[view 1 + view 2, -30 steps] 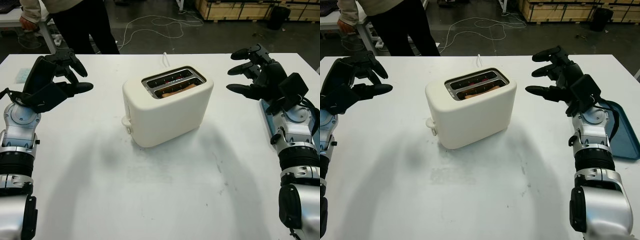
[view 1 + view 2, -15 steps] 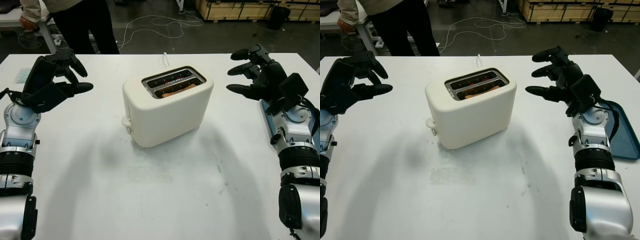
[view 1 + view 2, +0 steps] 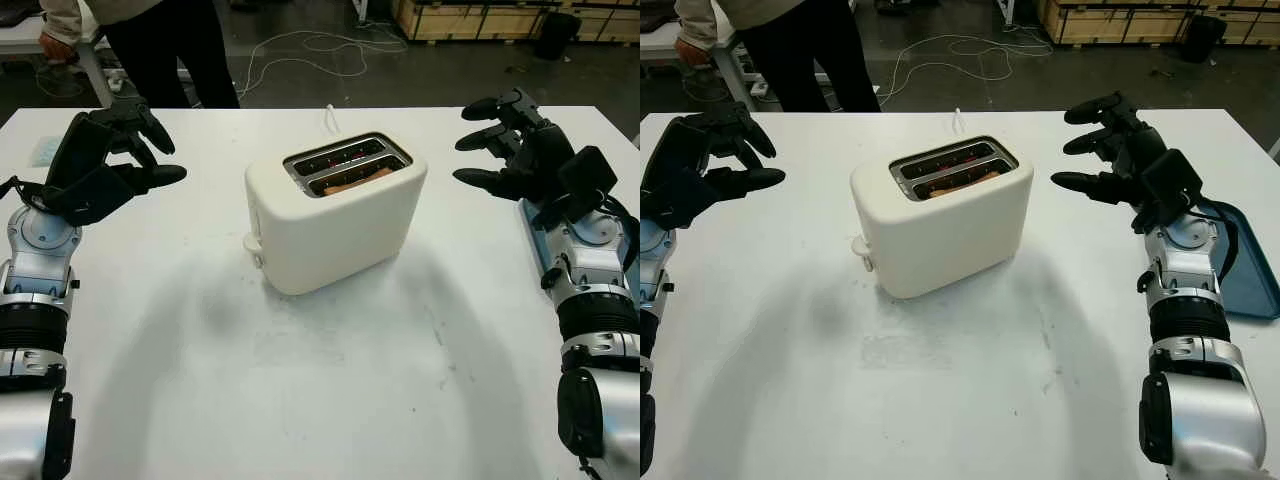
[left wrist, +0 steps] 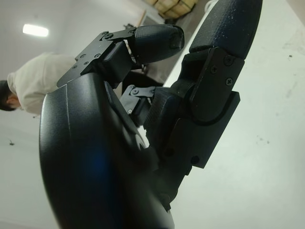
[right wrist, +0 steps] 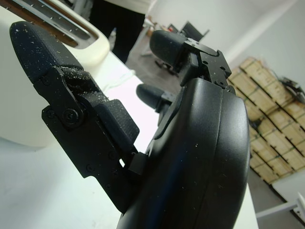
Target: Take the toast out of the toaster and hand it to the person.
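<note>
The cream toaster (image 3: 335, 212) stands mid-counter (image 3: 330, 400), toast (image 3: 358, 178) down in its near slot. The left robot hand (image 3: 110, 160) and right robot hand (image 3: 515, 145) hover either side, well apart from it, the left nearly closed, the right unclenched, both holding nothing.

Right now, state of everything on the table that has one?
Toaster: upright, mid-table, untouched.
Toast: down in the near slot; far slot looks empty.
Left robot hand: nearly closed, above the table left of the toaster.
Right robot hand: open, raised right of the toaster.
Tray: at the table's right edge, behind the right arm.
</note>
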`<act>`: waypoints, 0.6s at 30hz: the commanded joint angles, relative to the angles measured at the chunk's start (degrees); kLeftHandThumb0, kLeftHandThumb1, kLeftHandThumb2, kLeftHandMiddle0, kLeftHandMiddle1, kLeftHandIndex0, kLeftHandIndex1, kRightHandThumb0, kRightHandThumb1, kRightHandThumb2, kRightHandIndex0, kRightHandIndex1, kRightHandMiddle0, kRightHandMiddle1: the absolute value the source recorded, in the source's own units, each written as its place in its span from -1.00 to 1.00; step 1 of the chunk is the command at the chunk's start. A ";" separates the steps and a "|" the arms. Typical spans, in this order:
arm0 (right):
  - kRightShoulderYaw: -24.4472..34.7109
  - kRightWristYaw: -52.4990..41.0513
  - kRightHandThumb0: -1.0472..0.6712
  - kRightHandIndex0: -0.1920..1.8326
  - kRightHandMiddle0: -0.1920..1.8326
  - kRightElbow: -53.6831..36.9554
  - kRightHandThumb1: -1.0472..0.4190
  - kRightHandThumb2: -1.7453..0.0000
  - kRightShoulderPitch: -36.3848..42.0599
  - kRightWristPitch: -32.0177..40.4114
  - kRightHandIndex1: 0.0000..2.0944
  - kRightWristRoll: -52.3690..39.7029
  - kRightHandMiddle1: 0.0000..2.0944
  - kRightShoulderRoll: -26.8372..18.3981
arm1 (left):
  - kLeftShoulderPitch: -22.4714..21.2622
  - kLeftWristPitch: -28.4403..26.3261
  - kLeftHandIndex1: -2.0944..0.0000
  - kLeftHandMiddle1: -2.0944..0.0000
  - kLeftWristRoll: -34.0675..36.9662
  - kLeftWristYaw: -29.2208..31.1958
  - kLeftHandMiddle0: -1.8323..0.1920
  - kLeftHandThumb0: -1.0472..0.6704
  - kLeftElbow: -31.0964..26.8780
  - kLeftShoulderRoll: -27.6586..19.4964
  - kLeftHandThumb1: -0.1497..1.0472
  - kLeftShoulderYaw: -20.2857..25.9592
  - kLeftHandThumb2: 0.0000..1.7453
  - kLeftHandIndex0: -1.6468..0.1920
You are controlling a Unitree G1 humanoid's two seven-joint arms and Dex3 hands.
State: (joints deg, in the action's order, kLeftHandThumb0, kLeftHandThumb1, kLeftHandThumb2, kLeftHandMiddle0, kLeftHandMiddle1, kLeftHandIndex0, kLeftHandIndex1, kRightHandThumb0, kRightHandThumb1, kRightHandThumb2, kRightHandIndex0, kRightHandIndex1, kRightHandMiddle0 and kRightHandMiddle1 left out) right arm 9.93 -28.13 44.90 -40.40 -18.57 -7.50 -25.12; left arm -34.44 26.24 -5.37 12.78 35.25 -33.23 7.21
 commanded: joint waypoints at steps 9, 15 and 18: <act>0.30 0.08 -1.00 -0.81 -0.74 -0.12 -0.42 1.00 0.00 -0.58 0.44 -0.36 0.27 0.03 | -0.44 -0.19 -0.45 -0.45 0.12 0.03 0.13 -1.00 0.00 -0.05 0.67 -0.16 -1.00 0.11; 0.37 -0.12 -1.00 -0.81 -0.75 -0.72 -0.41 1.00 0.20 -0.18 0.44 -0.62 0.27 0.05 | -0.33 -0.07 -0.45 -0.45 0.02 -0.28 0.13 -1.00 -0.09 0.05 0.68 -0.12 -0.99 0.12; 0.44 -0.16 -1.00 -0.81 -0.74 -0.27 -0.42 0.99 0.15 -0.77 0.45 -0.66 0.27 0.16 | -0.30 0.53 -0.46 -0.45 0.10 -0.36 0.12 -1.00 0.34 0.09 0.68 -0.05 -1.00 0.12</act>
State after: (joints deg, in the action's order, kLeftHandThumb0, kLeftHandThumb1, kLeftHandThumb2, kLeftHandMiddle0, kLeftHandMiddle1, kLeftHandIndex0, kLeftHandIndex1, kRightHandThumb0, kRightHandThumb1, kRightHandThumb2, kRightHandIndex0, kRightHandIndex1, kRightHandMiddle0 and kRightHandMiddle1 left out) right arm 9.94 -28.19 44.75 -40.39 -18.56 -7.53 -25.12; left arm -34.43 26.24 -5.40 12.75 35.24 -33.23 7.21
